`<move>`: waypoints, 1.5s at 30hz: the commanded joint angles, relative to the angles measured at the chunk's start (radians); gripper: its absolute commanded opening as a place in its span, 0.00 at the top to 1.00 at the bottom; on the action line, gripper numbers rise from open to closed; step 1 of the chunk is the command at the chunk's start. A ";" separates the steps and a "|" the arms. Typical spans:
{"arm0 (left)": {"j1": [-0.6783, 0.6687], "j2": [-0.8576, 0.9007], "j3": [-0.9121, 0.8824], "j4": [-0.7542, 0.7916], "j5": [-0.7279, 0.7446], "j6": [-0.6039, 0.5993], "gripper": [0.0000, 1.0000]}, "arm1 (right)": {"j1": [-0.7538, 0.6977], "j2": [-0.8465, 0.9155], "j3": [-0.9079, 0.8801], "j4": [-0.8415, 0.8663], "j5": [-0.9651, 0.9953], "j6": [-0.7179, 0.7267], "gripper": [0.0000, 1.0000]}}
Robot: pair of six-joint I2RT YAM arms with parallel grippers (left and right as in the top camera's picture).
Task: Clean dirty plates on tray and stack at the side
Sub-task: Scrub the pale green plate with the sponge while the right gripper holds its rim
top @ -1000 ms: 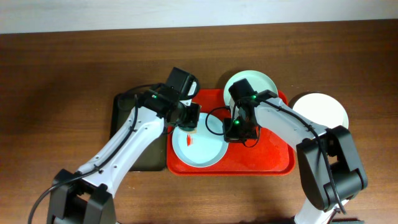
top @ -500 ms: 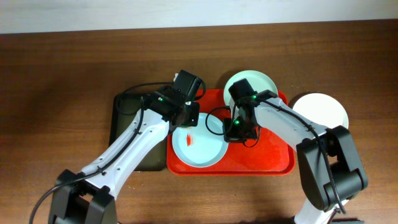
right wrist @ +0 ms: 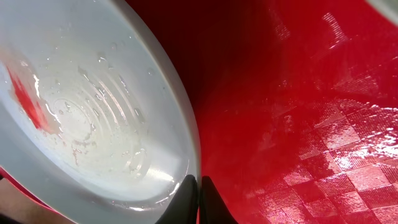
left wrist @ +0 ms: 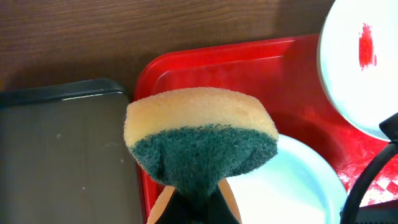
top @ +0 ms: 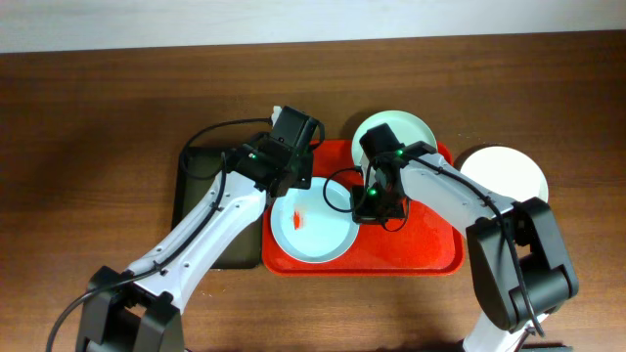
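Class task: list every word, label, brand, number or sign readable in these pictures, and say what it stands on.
None readable in any view: no lettering shows on the red tray, the dark tray, the sponge or the smeared plate.

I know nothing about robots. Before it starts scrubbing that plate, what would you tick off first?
1. Sponge held by the left end effector: ok, pinched at its green side.
2. Right end effector steadying the pale blue plate: ok, shut on its rim.
3. Red smear on that plate uncovered for wiping: ok.
4. Sponge on the plate: not ok, it hangs above the red tray, off the plate.
5. Mint plate at the tray's far edge clean: not ok, it shows a red mark.
6. White plate beside the tray clean: ok, no mark visible from overhead.
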 commanded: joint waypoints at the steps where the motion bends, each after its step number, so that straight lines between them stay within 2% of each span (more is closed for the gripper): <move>1: -0.002 -0.011 -0.006 -0.012 -0.026 -0.010 1.00 | 0.005 -0.013 -0.009 -0.002 -0.013 -0.011 0.96; 5: -0.002 -0.011 -0.006 -0.097 0.002 -0.010 1.00 | 0.005 -0.013 -0.009 -0.002 -0.013 -0.011 0.96; 10: -0.002 -0.011 -0.006 -0.167 0.167 -0.010 1.00 | 0.005 -0.013 -0.009 -0.002 -0.013 -0.010 0.96; 14: -0.002 -0.011 -0.006 -0.199 0.241 -0.016 1.00 | 0.005 -0.013 -0.009 -0.003 -0.013 -0.010 0.96; 23: -0.046 -0.011 -0.010 -0.225 0.232 -0.081 1.00 | 0.005 -0.013 -0.009 -0.003 -0.013 -0.010 0.96; 26: -0.067 -0.011 -0.010 -0.225 0.186 -0.108 1.00 | 0.005 -0.013 -0.009 -0.003 -0.013 -0.010 0.96; 30: -0.083 -0.011 -0.010 -0.224 0.134 -0.111 1.00 | 0.005 -0.013 -0.009 -0.003 -0.013 -0.010 0.96; 36: -0.100 -0.011 -0.024 -0.238 0.135 -0.111 1.00 | 0.005 -0.013 -0.009 -0.002 -0.013 -0.010 0.96; 37: -0.103 -0.011 -0.033 -0.232 0.135 -0.111 1.00 | 0.005 -0.013 -0.009 0.003 -0.013 -0.011 0.96; 40: -0.086 -0.010 -0.047 -0.174 0.130 -0.109 1.00 | 0.005 -0.013 -0.009 0.031 -0.013 -0.010 0.87; 43: -0.028 -0.010 -0.036 -0.057 0.130 -0.024 1.00 | 0.005 -0.013 -0.009 0.035 -0.013 -0.010 0.88; 45: 0.001 -0.007 -0.036 -0.006 0.127 -0.012 1.00 | 0.005 -0.013 -0.009 0.035 -0.013 -0.010 0.87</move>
